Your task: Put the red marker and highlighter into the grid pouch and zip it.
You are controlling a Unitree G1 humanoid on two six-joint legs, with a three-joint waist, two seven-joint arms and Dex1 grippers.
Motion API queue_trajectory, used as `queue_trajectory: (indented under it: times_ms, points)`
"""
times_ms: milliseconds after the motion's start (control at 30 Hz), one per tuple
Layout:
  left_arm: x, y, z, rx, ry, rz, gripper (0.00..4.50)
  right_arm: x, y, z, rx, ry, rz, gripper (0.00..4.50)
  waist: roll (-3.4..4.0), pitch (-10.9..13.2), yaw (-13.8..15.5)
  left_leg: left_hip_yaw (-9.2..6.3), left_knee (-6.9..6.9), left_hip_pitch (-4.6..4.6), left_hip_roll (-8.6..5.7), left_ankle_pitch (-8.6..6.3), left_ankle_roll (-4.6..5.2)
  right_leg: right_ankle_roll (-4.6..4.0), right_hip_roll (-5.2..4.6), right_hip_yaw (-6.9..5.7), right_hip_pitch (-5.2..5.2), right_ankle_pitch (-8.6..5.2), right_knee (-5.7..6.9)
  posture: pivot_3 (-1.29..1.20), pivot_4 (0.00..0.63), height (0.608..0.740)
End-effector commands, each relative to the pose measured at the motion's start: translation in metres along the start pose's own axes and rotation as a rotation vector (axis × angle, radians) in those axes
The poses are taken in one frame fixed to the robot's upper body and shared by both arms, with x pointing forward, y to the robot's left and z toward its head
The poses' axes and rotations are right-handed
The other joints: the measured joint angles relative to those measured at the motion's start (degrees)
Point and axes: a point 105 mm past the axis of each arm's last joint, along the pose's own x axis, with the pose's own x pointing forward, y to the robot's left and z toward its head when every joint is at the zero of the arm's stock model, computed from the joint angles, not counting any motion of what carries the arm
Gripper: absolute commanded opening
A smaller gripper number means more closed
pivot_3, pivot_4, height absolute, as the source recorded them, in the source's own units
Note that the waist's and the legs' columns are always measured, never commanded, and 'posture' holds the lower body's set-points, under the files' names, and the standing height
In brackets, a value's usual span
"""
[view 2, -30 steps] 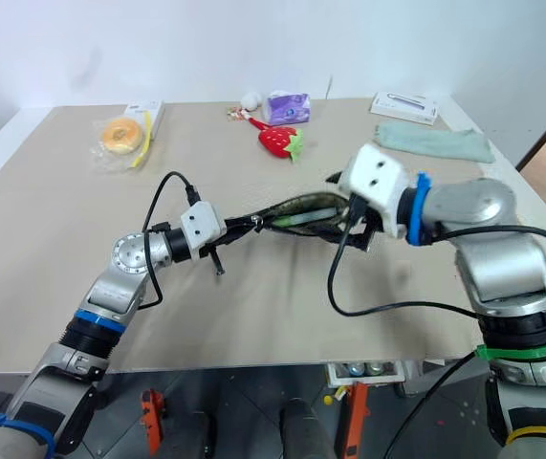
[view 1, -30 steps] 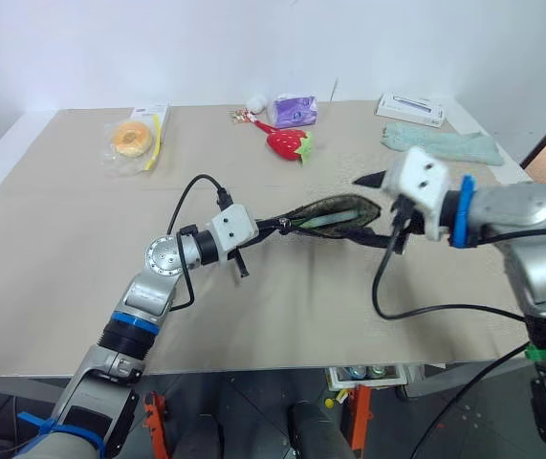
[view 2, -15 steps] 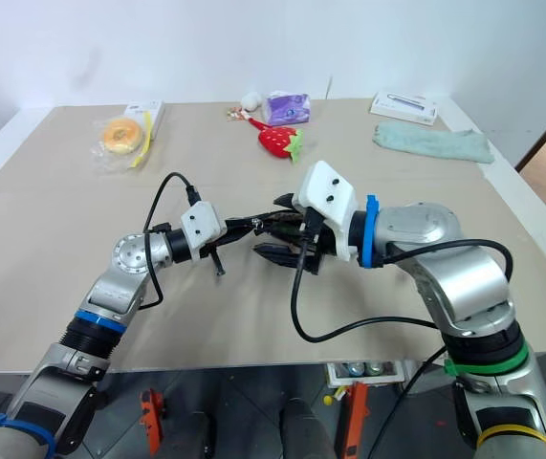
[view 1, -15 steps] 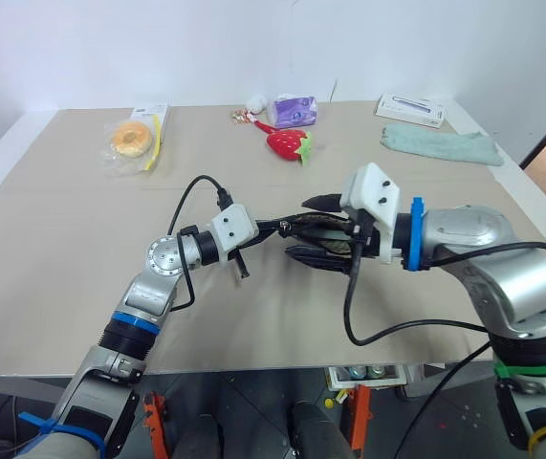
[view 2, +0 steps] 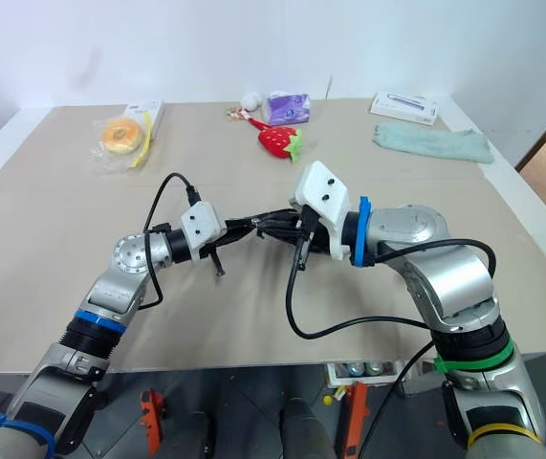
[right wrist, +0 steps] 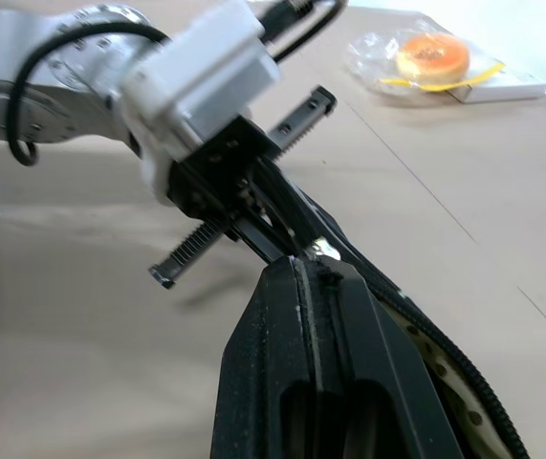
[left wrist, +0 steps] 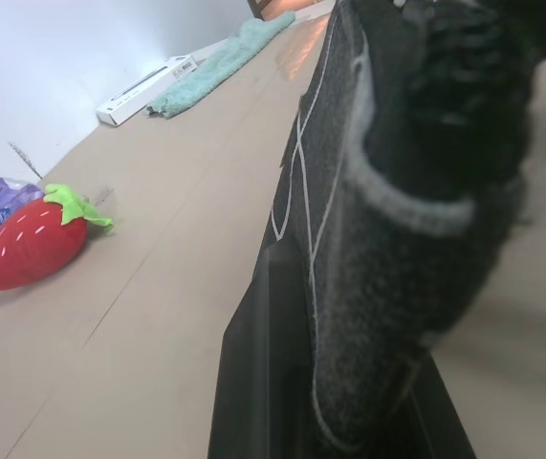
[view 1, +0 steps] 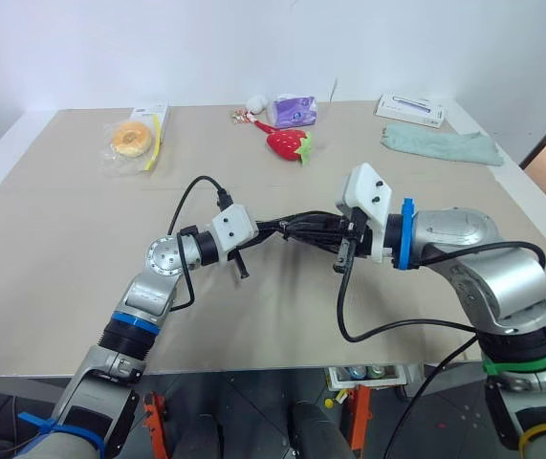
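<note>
Though perhaps blurred, grid pouch [left wrist: 368,220] up close

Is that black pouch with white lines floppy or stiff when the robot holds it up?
Probably floppy: the grid pouch is soft fabric and hangs slack between the left end effector and right end effector. It likely needs both ends held taut for zipping.

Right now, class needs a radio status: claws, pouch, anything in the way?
Left claw shut on grid pouch end, held above table. Right claw shut at the pouch's zipper edge. Strawberry toy well behind, nothing blocking.
</note>
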Motion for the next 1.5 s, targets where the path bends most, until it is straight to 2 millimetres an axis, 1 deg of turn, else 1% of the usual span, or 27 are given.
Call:
queue_trajectory:
  times_ms: [33, 200, 367, 467, 633, 733, 800, 833, 867, 967, 1000, 1033, 1067, 1133, 1200, 1233, 1267, 1300, 1333, 1367, 1433, 1467, 1500]
  points:
    - [0.000, 0.005, 0.016, 0.031, -0.055, 0.019, 0.00, -0.016, -0.009, 0.004, -0.032, 0.000, -0.055, 0.04, 0.00, 0.00, 0.02, 0.00, 0.00, 0.00, 0.00, 0.00, 0.00, 0.00, 0.00, 0.00, 0.00, 0.00, 0.00, 0.00, 0.150, 0.740]
    - [-0.001, 0.005, 0.015, 0.031, -0.054, 0.019, 0.00, -0.048, -0.030, -0.015, -0.017, 0.089, -0.153, 0.04, -0.01, 0.00, 0.07, 0.00, 0.00, -0.03, -0.02, 0.00, 0.00, 0.01, -0.02, 0.00, 0.00, -0.01, -0.03, 0.00, 0.150, 0.740]
    - [-0.001, 0.004, 0.016, 0.031, -0.056, 0.017, 0.00, -0.074, -0.044, -0.037, -0.010, 0.184, -0.230, 0.04, -0.01, 0.01, 0.03, 0.02, 0.00, 0.00, -0.01, 0.00, 0.01, 0.01, -0.01, 0.02, 0.00, -0.01, -0.04, 0.00, 0.150, 0.740]
    - [0.000, 0.005, 0.016, 0.031, -0.057, 0.016, 0.00, -0.085, -0.051, -0.044, -0.013, 0.225, -0.267, 0.04, -0.01, 0.01, -0.02, 0.03, 0.00, 0.01, -0.01, 0.00, 0.01, 0.00, 0.00, 0.03, 0.00, 0.00, -0.03, 0.00, 0.150, 0.740]
    - [0.000, 0.005, 0.016, 0.034, -0.059, 0.014, 0.00, -0.111, -0.068, -0.058, -0.022, 0.315, -0.361, 0.04, -0.01, 0.01, 0.08, 0.04, 0.01, -0.02, -0.04, 0.00, 0.00, 0.01, -0.03, 0.05, 0.01, 0.00, -0.04, 0.00, 0.150, 0.740]
    - [-0.001, 0.005, 0.016, 0.035, -0.056, 0.015, 0.00, -0.131, -0.075, -0.064, -0.014, 0.364, -0.405, 0.04, -0.02, 0.01, 0.13, 0.05, 0.00, -0.01, -0.03, 0.00, 0.01, 0.03, -0.03, 0.06, 0.01, -0.02, -0.05, 0.00, 0.150, 0.740]
    - [-0.002, 0.004, 0.016, 0.035, -0.056, 0.016, 0.00, -0.137, -0.074, -0.063, -0.007, 0.364, -0.408, 0.04, -0.02, 0.02, 0.07, 0.05, -0.02, -0.01, -0.03, -0.01, 0.01, 0.03, -0.02, 0.06, 0.01, -0.03, -0.05, 0.00, 0.150, 0.740]
    - [-0.002, 0.004, 0.016, 0.035, -0.056, 0.015, 0.00, -0.136, -0.071, -0.061, -0.002, 0.349, -0.394, 0.04, -0.03, 0.02, 0.00, 0.05, -0.02, -0.01, -0.03, -0.01, 0.01, 0.03, -0.03, 0.07, 0.01, -0.03, -0.05, 0.00, 0.150, 0.740]
    - [-0.003, 0.004, 0.016, 0.036, -0.056, 0.014, 0.00, -0.133, -0.068, -0.058, -0.003, 0.329, -0.377, 0.04, -0.03, 0.02, 0.00, 0.06, -0.02, 0.00, -0.03, -0.01, 0.01, 0.03, -0.02, 0.07, 0.01, -0.03, -0.05, 0.00, 0.150, 0.740]
    - [-0.003, 0.004, 0.017, 0.042, -0.057, 0.007, 0.00, -0.118, -0.055, -0.040, 0.037, 0.200, -0.308, 0.04, -0.03, 0.02, -0.05, 0.06, -0.01, 0.02, -0.02, -0.01, 0.01, 0.03, -0.01, 0.09, 0.00, -0.02, -0.04, 0.00, 0.150, 0.740]
    - [-0.003, 0.004, 0.017, 0.047, -0.056, 0.003, 0.00, -0.118, -0.053, -0.036, 0.058, 0.175, -0.300, 0.64, -0.03, 0.02, -0.04, 0.06, 0.00, 0.03, -0.02, -0.01, 0.01, 0.02, 0.01, 0.09, 0.01, 0.00, -0.04, 0.00, 0.150, 0.740]
    - [-0.004, 0.004, 0.017, 0.069, -0.047, -0.012, 0.00, -0.120, -0.053, -0.033, 0.079, 0.159, -0.303, 0.69, -0.03, 0.02, 0.00, 0.06, 0.00, 0.02, -0.02, -0.01, 0.01, 0.02, 0.01, 0.08, 0.02, 0.00, -0.03, 0.00, 0.150, 0.740]
    - [-0.005, 0.003, 0.016, 0.087, -0.039, -0.026, 0.00, -0.122, -0.053, -0.031, 0.096, 0.149, -0.306, 0.96, -0.03, 0.03, 0.02, 0.05, 0.01, 0.02, -0.02, 0.00, 0.01, 0.03, 0.01, 0.08, 0.03, 0.00, -0.03, 0.00, 0.150, 0.740]
    - [-0.008, 0.001, 0.015, 0.119, -0.031, -0.057, 0.00, -0.128, -0.056, -0.027, 0.119, 0.122, -0.329, 1.87, -0.04, 0.03, 0.04, 0.06, 0.02, 0.01, -0.04, 0.00, 0.00, 0.03, -0.02, 0.09, 0.04, 0.00, -0.04, 0.00, 0.150, 0.740]
    - [-0.012, -0.003, 0.013, 0.143, -0.028, -0.097, 0.68, -0.135, -0.063, -0.029, 0.127, 0.123, -0.373, 2.86, -0.04, 0.03, 0.05, 0.06, 0.03, 0.00, -0.04, 0.00, 0.00, 0.03, -0.03, 0.10, 0.04, 0.00, -0.06, 0.00, 0.150, 0.740]
    - [-0.014, -0.006, 0.010, 0.163, -0.019, -0.127, 1.11, -0.139, -0.068, -0.032, 0.128, 0.138, -0.408, 3.48, -0.04, 0.03, 0.06, 0.06, 0.02, 0.00, -0.04, 0.00, 0.00, 0.03, -0.02, 0.09, 0.04, -0.01, -0.06, 0.00, 0.150, 0.740]
    - [-0.017, -0.010, 0.006, 0.192, 0.003, -0.168, 1.39, -0.143, -0.073, -0.036, 0.128, 0.153, -0.441, 3.79, -0.04, 0.03, 0.06, 0.06, 0.02, 0.00, -0.04, 0.00, 0.00, 0.03, -0.02, 0.09, 0.04, -0.01, -0.06, 0.00, 0.150, 0.740]
    - [-0.019, -0.013, 0.002, 0.218, 0.024, -0.204, 1.91, -0.145, -0.077, -0.039, 0.130, 0.161, -0.460, 4.34, -0.04, 0.03, 0.04, 0.06, 0.02, 0.01, -0.03, 0.00, 0.00, 0.03, -0.02, 0.09, 0.04, -0.01, -0.06, 0.00, 0.150, 0.740]
    - [-0.021, -0.014, -0.001, 0.234, 0.036, -0.226, 2.43, -0.146, -0.079, -0.040, 0.132, 0.163, -0.469, 4.50, -0.03, 0.03, 0.04, 0.07, 0.01, 0.01, -0.03, 0.00, 0.00, 0.03, -0.02, 0.09, 0.04, -0.02, -0.06, 0.00, 0.150, 0.740]
    - [-0.025, -0.016, -0.006, 0.286, 0.075, -0.278, 2.89, -0.147, -0.082, -0.043, 0.127, 0.175, -0.486, 4.50, -0.03, 0.02, 0.04, 0.07, 0.01, 0.02, -0.03, 0.00, 0.00, 0.02, -0.02, 0.09, 0.04, -0.02, -0.06, 0.00, 0.150, 0.740]
    - [-0.033, -0.012, -0.014, 0.405, 0.148, -0.351, 3.81, -0.146, -0.084, -0.045, 0.117, 0.186, -0.492, 4.50, -0.03, 0.03, -0.07, 0.08, 0.00, 0.03, -0.02, 0.00, 0.01, 0.01, 0.00, 0.10, 0.02, -0.01, -0.05, 0.00, 0.150, 0.740]
    - [-0.036, -0.008, -0.018, 0.471, 0.183, -0.376, 4.45, -0.146, -0.085, -0.045, 0.114, 0.183, -0.492, 4.50, -0.03, 0.03, -0.08, 0.08, -0.01, 0.04, 0.00, 0.00, 0.01, 0.00, 0.02, 0.10, 0.01, -0.01, -0.04, 0.00, 0.150, 0.740]
    - [-0.038, -0.004, -0.019, 0.512, 0.205, -0.384, 4.45, -0.144, -0.085, -0.045, 0.114, 0.179, -0.489, 4.50, -0.03, 0.03, -0.07, 0.08, -0.01, 0.04, 0.00, 0.00, 0.01, -0.01, 0.04, 0.10, 0.00, -0.01, -0.04, 0.00, 0.150, 0.740]
